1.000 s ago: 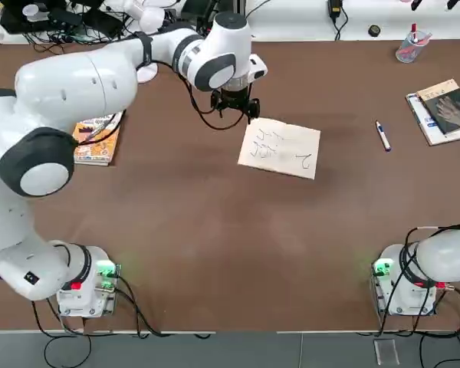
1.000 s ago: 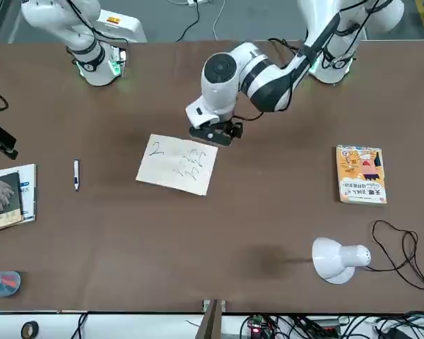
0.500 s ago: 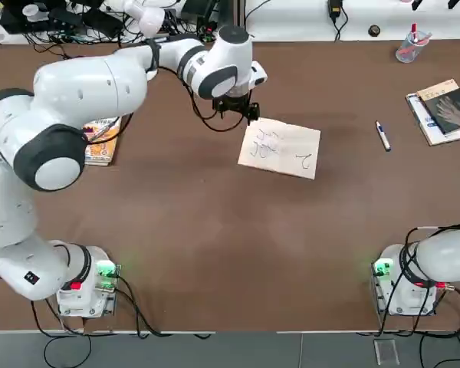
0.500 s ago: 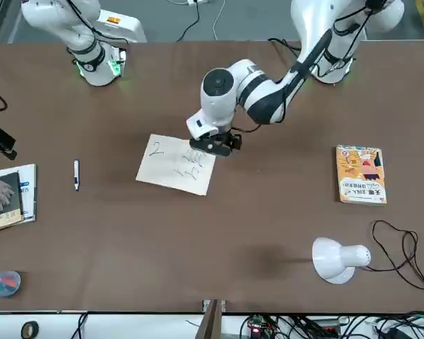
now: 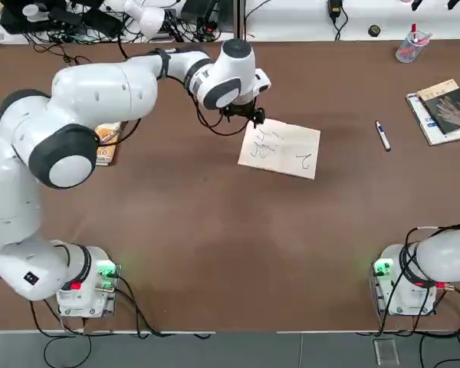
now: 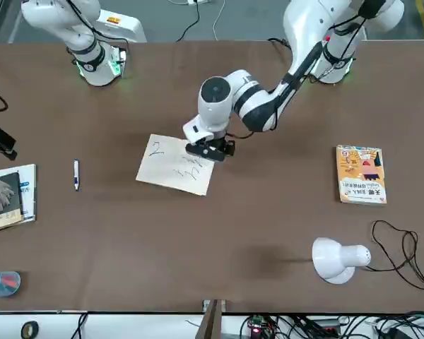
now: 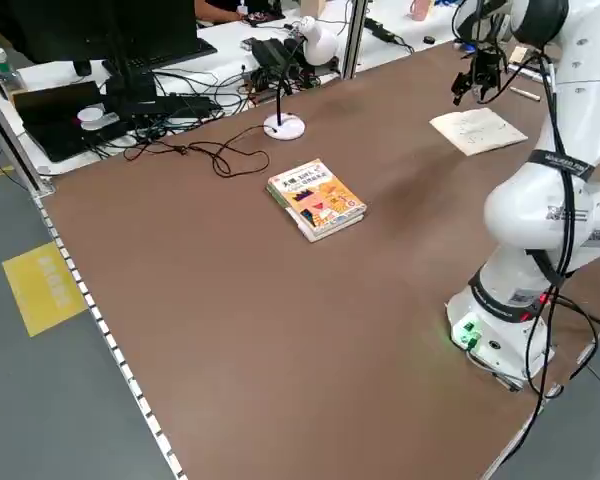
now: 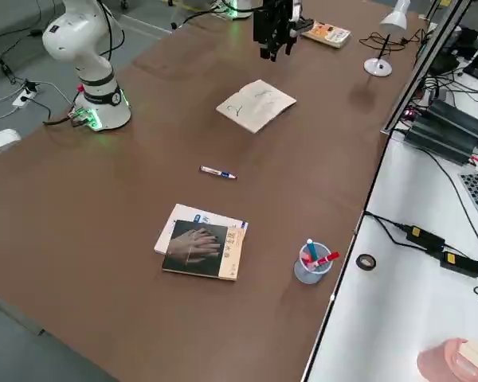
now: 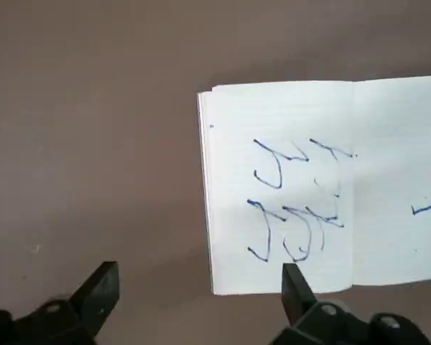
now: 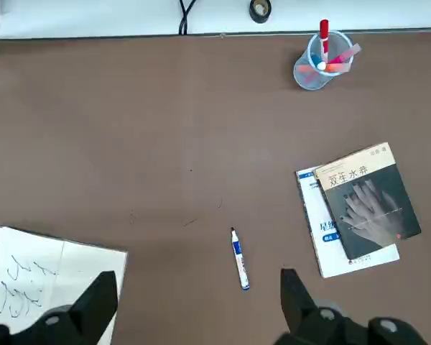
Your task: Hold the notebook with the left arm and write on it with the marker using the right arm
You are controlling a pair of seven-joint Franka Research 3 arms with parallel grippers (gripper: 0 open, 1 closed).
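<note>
Notebook [image 5: 280,149] lies open and flat near the middle of the worktop [image 5: 215,230], slightly skewed, with bare brown surface on all four sides. Marker [image 5: 382,136] lies flat well to its right, apart from everything, between the notebook and a dark book [image 5: 447,107] stacked on papers near the right edge. An orange book [image 6: 361,174] sits well to the notebook's left, partly covered by the left arm [image 5: 100,92] in the top view. A lamp [image 6: 337,259] and a cup [image 8: 311,263] of pens stand by the far edge.

The left arm reaches out in a long arc across the worktop. Left gripper [image 6: 209,149] points down over the notebook's far left corner, jaws spread and empty, one fingertip [image 9: 293,286] over the page edge, the other over bare worktop. It does not touch the paper.

Right arm [image 5: 437,257] is parked at its base, largely cut off at the frame edge. Right gripper [image 10: 197,305] hangs high above the worktop, jaws released, holding nothing.
</note>
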